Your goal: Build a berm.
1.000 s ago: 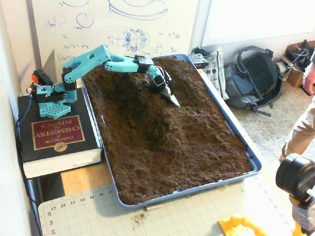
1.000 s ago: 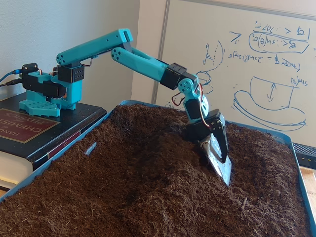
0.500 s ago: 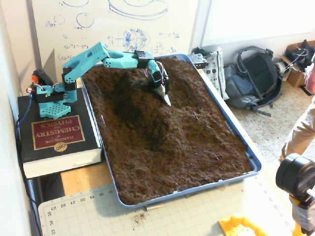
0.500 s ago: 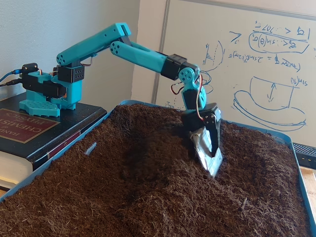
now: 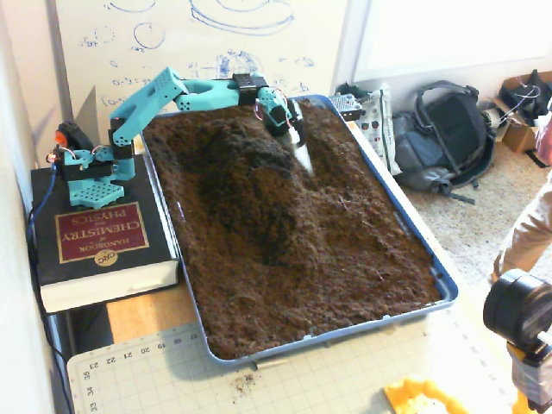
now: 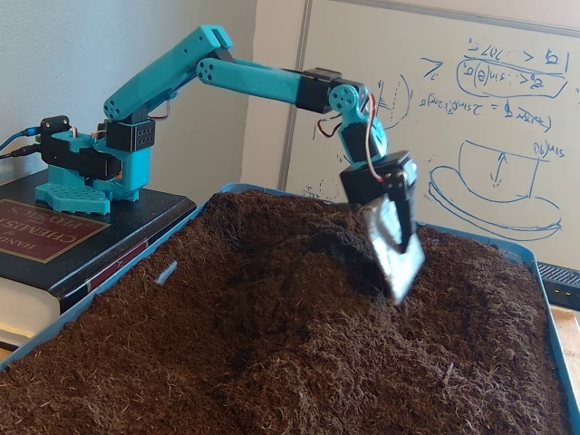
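Dark brown loose soil fills a blue tray (image 5: 442, 278). The berm (image 5: 259, 185) is a low hump running from the tray's far left toward its middle; in the low side fixed view the berm (image 6: 272, 272) rises in the centre with sloping sides. My teal arm reaches from the left over the far end of the tray. My gripper (image 5: 304, 153) carries a silvery blade-like tip, points down and hangs just above the soil to the right of the ridge. In the side view the gripper (image 6: 400, 268) is blurred by motion, and its jaws look shut with no soil in them.
The arm's base stands on a thick black book (image 5: 95, 237) left of the tray. A whiteboard (image 6: 471, 109) is behind. A backpack (image 5: 448, 129) lies on the floor at right, where a person (image 5: 530, 224) stands. A black camera (image 5: 517, 310), a cutting mat (image 5: 328, 379) and a yellow object (image 5: 423, 398) are in front.
The gripper has lifted out of the soil and drawn back toward the tray's far end, its tip now clear of the surface. The soil beside the ridge looks freshly scraped.
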Robot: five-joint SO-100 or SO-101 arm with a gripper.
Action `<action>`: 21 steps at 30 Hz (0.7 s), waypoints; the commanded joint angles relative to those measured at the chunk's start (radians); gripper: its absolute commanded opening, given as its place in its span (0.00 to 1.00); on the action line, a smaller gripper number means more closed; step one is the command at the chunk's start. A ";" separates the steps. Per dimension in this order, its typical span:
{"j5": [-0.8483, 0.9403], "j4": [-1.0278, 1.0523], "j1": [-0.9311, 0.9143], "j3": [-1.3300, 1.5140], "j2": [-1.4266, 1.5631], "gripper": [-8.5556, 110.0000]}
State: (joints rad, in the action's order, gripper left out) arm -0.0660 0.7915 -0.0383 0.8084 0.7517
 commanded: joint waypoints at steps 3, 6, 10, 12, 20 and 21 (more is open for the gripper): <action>-0.029 -0.308 -0.081 -0.117 0.114 0.07; -0.026 -0.437 -0.117 -0.117 0.052 0.07; -0.025 -0.572 -0.150 -0.132 -0.055 0.07; -0.012 -0.626 -0.164 -0.133 -0.106 0.07; 0.173 -0.804 -0.189 -0.138 -0.281 0.07; 0.176 -0.827 -0.190 -0.138 -0.298 0.07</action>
State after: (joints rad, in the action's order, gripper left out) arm 0.0736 0.0476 -0.2056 0.7747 0.4188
